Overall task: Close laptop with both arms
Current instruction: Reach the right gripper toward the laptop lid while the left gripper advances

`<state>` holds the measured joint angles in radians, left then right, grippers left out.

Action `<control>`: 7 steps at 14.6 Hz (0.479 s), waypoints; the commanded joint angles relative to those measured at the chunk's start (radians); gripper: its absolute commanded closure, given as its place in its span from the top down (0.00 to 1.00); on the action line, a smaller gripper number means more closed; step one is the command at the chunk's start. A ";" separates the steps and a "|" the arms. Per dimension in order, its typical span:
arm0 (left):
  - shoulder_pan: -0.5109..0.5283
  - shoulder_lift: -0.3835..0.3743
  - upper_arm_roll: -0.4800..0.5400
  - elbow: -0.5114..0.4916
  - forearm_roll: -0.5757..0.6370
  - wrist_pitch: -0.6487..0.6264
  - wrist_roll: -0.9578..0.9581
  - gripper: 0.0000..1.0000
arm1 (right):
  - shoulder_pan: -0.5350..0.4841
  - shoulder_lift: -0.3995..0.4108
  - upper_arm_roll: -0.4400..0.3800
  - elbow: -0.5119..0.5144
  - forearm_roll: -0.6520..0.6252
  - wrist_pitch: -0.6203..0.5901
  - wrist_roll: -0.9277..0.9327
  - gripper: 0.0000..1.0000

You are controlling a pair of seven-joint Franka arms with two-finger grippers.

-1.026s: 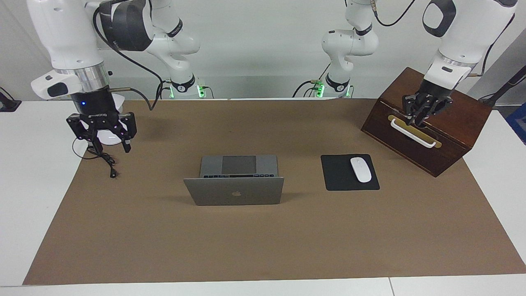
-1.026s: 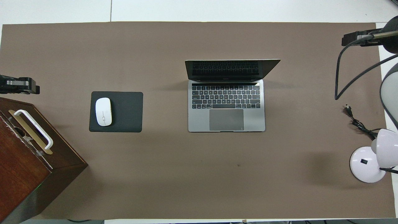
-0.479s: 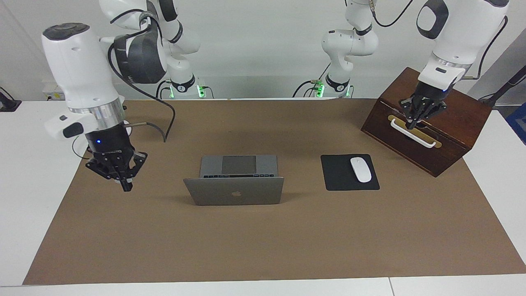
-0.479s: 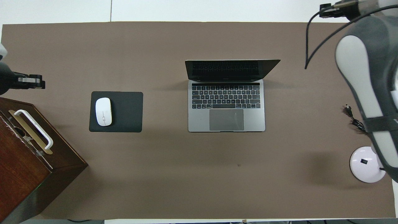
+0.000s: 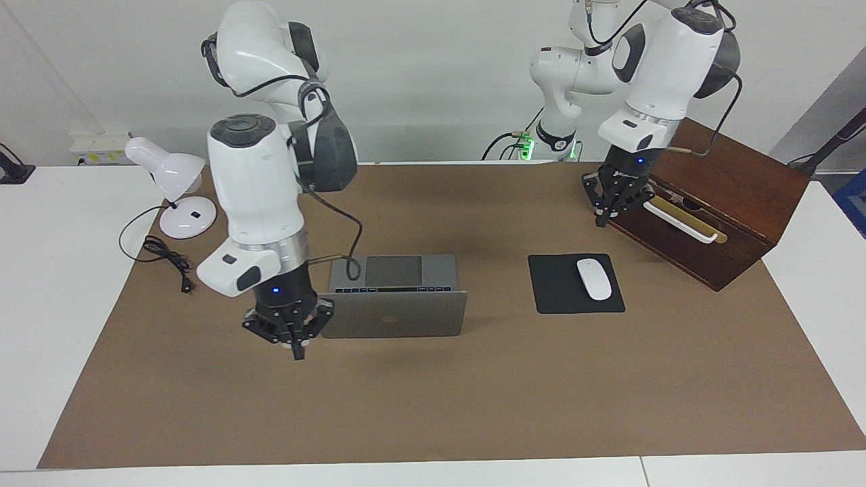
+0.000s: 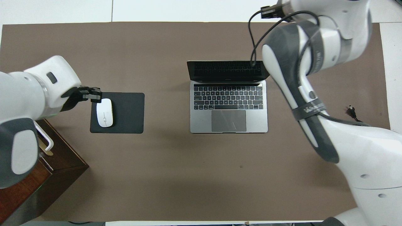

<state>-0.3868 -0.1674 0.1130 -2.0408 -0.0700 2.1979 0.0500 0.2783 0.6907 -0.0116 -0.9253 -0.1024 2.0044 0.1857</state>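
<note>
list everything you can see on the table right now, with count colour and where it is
laptop: one, silver-grey, lid open, middle of the brown mat
mouse pad: one, black, beside the laptop toward the left arm's end
mouse: one, white, on the mouse pad
wooden box: one, dark brown with a white handle, at the left arm's end, nearer the robots than the mouse pad
desk lamp: one, white, at the right arm's end, nearer the robots than the laptop
cable: one, black, runs from the lamp onto the mat
mat: one, brown, covers most of the white table
right end effector: one, black, shut, at the laptop lid's corner toward the right arm's end
left end effector: one, black, shut, up in front of the wooden box
</note>
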 commanded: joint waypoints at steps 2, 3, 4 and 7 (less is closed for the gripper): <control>-0.084 -0.144 0.014 -0.255 -0.013 0.218 -0.002 0.00 | 0.090 0.047 -0.030 0.052 -0.022 -0.024 0.145 0.00; -0.102 -0.159 0.014 -0.293 -0.013 0.259 -0.002 0.00 | 0.104 0.052 -0.030 0.052 -0.023 -0.026 0.173 0.00; -0.124 -0.173 0.014 -0.326 -0.013 0.299 -0.004 0.00 | 0.110 0.058 -0.030 0.052 -0.023 -0.027 0.191 0.00; -0.191 -0.175 0.014 -0.392 -0.013 0.419 -0.009 0.00 | 0.116 0.061 -0.019 0.051 -0.020 -0.033 0.253 0.00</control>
<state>-0.5218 -0.3050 0.1129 -2.3565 -0.0720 2.5269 0.0458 0.3971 0.7288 -0.0378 -0.9160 -0.1048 1.9990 0.3921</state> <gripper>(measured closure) 0.991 0.991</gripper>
